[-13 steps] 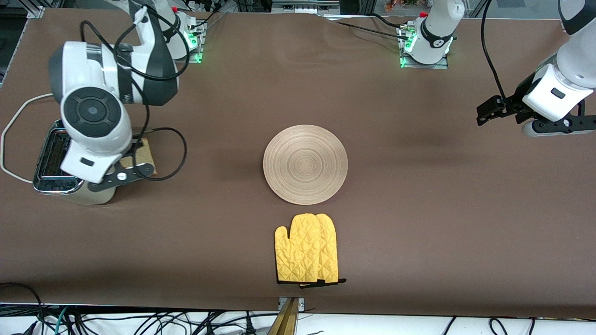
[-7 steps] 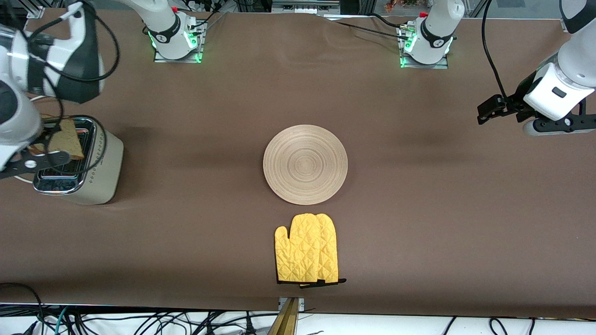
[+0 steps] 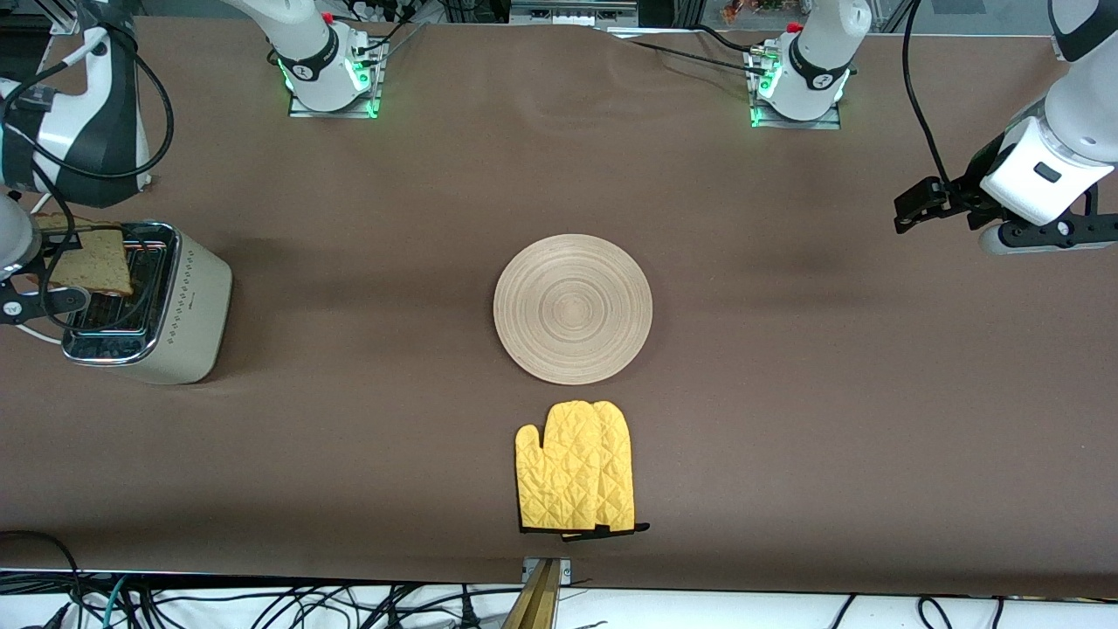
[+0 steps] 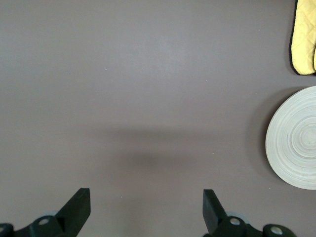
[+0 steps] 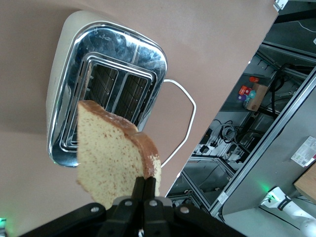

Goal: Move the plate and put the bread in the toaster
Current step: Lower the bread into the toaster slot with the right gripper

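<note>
Front view: the plate [image 3: 572,308] sits mid-table, empty, near a yellow oven mitt [image 3: 576,466]. The right gripper [image 3: 39,279] holds the bread [image 3: 87,260] over the toaster [image 3: 144,301]; insertion remains.

Left wrist view: the left gripper [image 4: 145,210] waits, wide open, empty.

Right wrist view: jaws pinch the slice's edge above empty slots.

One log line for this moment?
right gripper: shut on bread, over toaster | left gripper: open, waiting | plate: mid-table
</note>
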Available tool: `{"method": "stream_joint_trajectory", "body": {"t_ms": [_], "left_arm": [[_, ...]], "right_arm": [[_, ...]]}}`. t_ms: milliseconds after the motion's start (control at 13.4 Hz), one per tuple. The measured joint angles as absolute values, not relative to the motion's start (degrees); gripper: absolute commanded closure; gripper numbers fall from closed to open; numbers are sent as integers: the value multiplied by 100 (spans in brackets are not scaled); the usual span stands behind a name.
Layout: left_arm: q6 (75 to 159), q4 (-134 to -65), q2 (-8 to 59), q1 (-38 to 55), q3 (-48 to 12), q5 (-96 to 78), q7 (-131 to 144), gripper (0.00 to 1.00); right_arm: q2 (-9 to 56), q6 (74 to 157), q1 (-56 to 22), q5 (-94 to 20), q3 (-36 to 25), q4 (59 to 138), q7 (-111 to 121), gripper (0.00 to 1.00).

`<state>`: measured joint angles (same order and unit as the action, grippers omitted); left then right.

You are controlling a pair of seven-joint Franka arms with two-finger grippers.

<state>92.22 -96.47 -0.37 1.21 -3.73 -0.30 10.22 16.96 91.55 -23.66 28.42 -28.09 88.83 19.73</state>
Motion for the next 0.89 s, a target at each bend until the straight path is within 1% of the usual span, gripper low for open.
{"method": "stream_joint_trajectory", "body": {"t_ms": [447,894], "left_arm": [[9222,-9630,-37,121,-373,-30,1022,0],[9222,-9625,-37,121,-367,-30,1023,0]], "right_arm": [[1847,9692,-2197,2866,-2804,9198,1791,100],[1930,9930,-2119,2917,-2804,9272,1786,100]]}}
